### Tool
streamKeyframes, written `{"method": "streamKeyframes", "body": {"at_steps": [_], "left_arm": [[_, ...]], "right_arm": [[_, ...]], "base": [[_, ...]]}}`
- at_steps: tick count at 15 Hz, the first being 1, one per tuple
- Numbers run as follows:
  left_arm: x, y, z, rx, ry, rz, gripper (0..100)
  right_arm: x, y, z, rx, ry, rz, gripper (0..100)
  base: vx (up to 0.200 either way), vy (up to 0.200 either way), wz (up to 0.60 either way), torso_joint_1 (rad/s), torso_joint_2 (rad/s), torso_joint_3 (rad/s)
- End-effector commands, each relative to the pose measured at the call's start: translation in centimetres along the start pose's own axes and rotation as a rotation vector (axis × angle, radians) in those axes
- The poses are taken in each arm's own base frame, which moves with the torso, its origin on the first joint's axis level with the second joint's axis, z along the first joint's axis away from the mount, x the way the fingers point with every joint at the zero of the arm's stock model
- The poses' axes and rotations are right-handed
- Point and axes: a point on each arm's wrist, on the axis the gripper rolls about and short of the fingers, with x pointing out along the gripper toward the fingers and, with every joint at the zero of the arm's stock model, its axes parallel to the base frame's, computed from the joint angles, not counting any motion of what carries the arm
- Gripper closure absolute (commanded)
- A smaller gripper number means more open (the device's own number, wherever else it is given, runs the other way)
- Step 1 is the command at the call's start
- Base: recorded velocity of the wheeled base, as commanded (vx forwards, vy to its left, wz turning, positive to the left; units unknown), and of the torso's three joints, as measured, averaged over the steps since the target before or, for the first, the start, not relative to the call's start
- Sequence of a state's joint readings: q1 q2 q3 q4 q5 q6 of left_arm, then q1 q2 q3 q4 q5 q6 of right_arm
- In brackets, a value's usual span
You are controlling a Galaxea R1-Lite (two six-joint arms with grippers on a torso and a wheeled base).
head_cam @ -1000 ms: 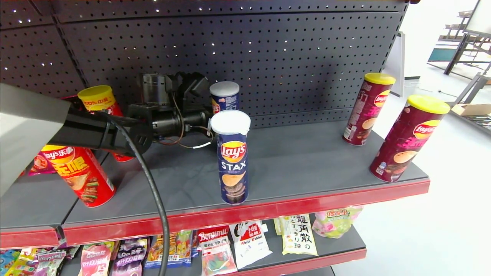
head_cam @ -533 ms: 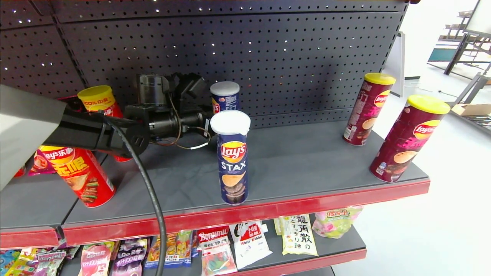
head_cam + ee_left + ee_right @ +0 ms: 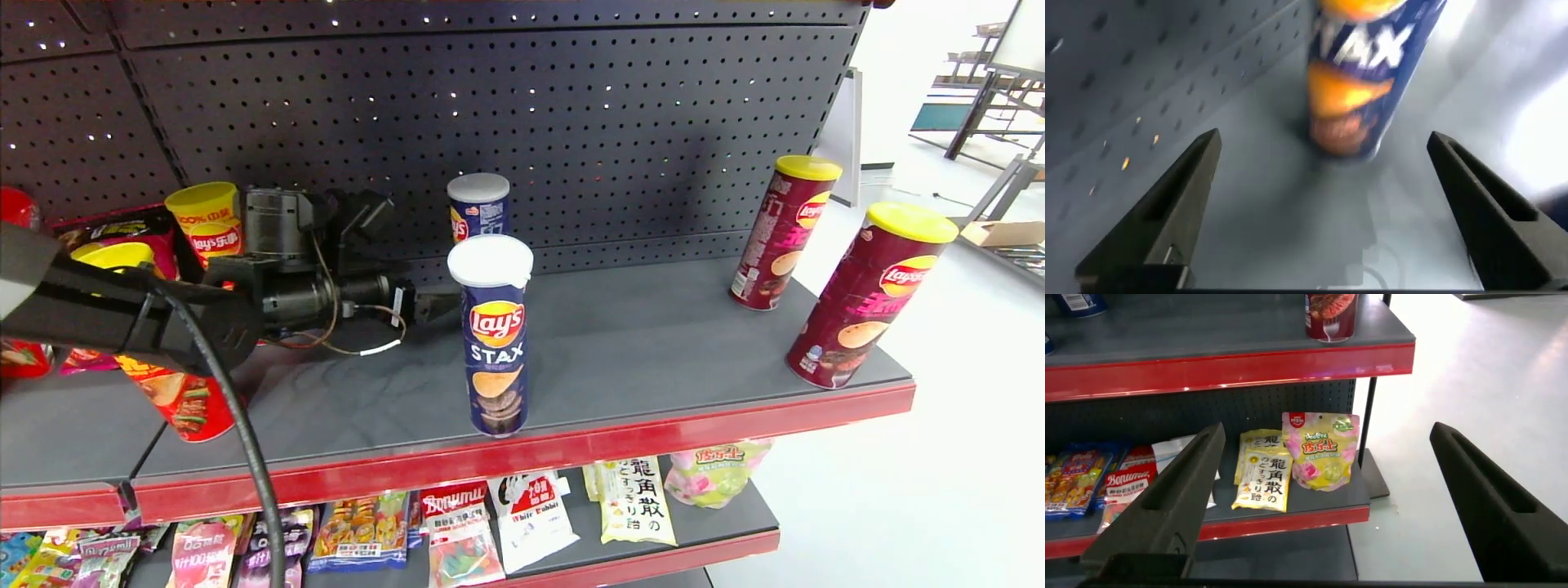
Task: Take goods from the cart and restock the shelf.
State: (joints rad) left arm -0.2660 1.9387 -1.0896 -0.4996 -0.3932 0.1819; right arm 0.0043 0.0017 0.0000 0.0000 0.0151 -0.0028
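Far right, I see pale floor (image 3: 922, 490). A cardboard box (image 3: 1002, 233) lies near dark metal frames (image 3: 971, 114). A white panel (image 3: 837, 139) stands upright, left of the frames. Low down, I log flat snack packets in a row: a white packet (image 3: 531, 518), a yellow-white packet (image 3: 633, 500), and a pink-green pouch (image 3: 714, 469) at the right end.

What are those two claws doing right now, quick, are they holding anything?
Left gripper: jaws open, holding nothing.
Right gripper: jaws open, holding nothing.
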Motion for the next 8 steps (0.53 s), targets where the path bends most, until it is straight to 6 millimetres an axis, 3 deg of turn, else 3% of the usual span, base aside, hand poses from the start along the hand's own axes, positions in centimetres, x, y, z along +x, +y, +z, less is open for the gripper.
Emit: {"method": "streamKeyframes", "body": {"at_steps": [1,2,8], "left_arm": [[-3.3,-1.1,0.1,-0.002,0.002,0.010,0],[-4.1,-1.5,-0.1,-0.006,0.008,0.009,0],[-14.1,-6.2,-1.4,-0.031,0.061,-0.010,0]], "right_arm": [[0.0,0.0,0.0,0.000,0.000,0.001,0],[0.0,0.0,0.0,0.000,0.001,0.001,0],[0.0,0.0,0.0,0.000,0.001,0.001,0]], "base": [[0.000,0.000,0.00,0.000,0.00,0.000],[0.000,0.000,0.00,0.000,0.00,0.000],[0.000,0.000,0.00,0.000,0.00,0.000]]}}
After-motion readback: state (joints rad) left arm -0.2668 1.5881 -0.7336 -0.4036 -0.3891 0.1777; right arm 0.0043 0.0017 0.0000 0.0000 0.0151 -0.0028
